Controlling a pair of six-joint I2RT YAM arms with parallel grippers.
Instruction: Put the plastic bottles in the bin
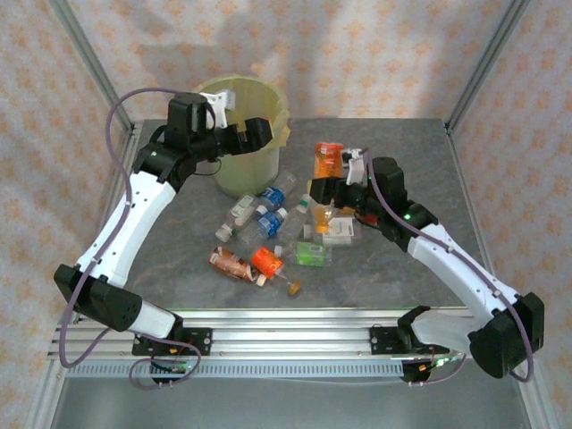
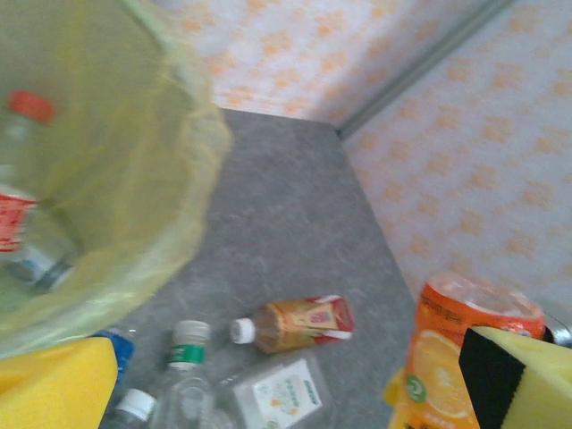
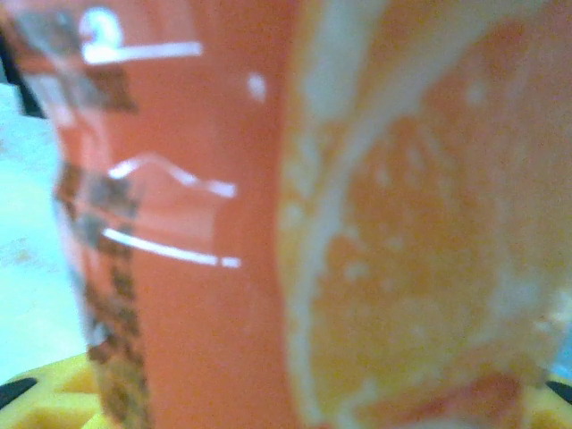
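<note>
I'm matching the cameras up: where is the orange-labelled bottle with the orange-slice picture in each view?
Top external: orange-labelled bottle right of centre, to the right of the bin.
Left wrist: bottom right corner.
Right wrist: close up and blurred, across the middle.
Shared landmark: the bin, upper left in the left wrist view, upper centre from above.

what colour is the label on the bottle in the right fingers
Orange, with an orange-slice picture. The bottle shows best in the right wrist view.
</note>
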